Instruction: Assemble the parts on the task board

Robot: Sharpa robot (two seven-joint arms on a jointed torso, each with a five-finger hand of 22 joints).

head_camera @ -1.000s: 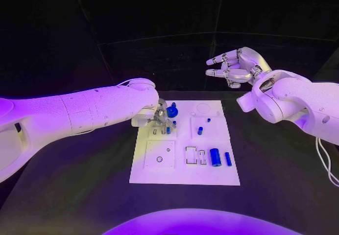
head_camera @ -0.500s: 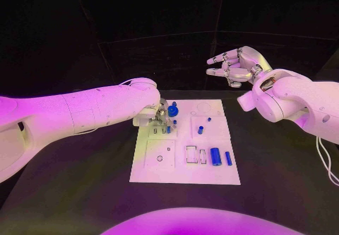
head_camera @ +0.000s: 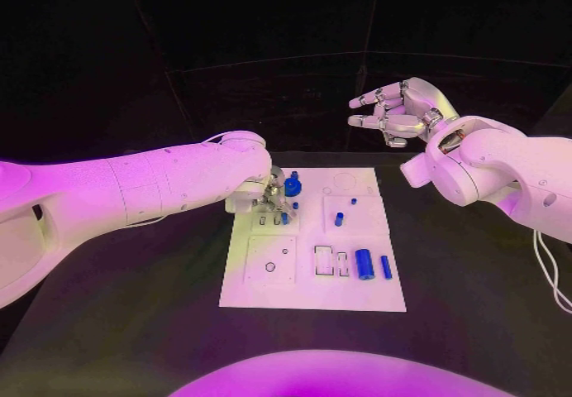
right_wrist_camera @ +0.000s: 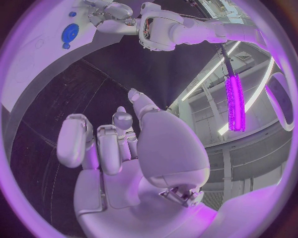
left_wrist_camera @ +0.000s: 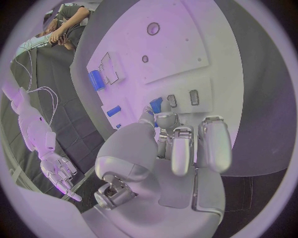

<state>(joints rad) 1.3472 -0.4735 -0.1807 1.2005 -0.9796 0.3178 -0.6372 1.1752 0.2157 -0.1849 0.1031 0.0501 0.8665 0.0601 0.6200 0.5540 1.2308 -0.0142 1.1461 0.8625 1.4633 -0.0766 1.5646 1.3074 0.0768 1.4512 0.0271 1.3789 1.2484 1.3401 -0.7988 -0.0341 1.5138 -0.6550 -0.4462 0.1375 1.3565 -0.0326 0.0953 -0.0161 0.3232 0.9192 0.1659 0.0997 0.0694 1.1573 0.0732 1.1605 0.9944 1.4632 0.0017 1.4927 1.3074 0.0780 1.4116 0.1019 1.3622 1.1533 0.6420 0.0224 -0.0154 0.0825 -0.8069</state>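
Note:
The white task board (head_camera: 269, 289) lies mid-table. My left hand (head_camera: 272, 200) reaches down onto its far left part, beside a round blue part (head_camera: 292, 186). In the left wrist view the left hand (left_wrist_camera: 180, 144) pinches a small blue part (left_wrist_camera: 155, 104) between thumb and fingertip, next to two small slots (left_wrist_camera: 194, 96). That small blue part (head_camera: 283, 219) touches the board. A thick blue cylinder (head_camera: 364, 265), a slimmer one (head_camera: 385, 266) and a short peg (head_camera: 339, 219) lie on the board's right side. My right hand (head_camera: 399, 112) hangs high behind the board, fingers apart, holding nothing.
Black table (head_camera: 477, 281) surrounds the board on every side. The right wrist view shows my right hand (right_wrist_camera: 124, 144) in the air, with the round blue part (right_wrist_camera: 70, 33) and the left hand (right_wrist_camera: 111, 12) far off on the board (right_wrist_camera: 31, 64).
The right hand has stayed still in the air. The left hand has stayed at the same spot on the board.

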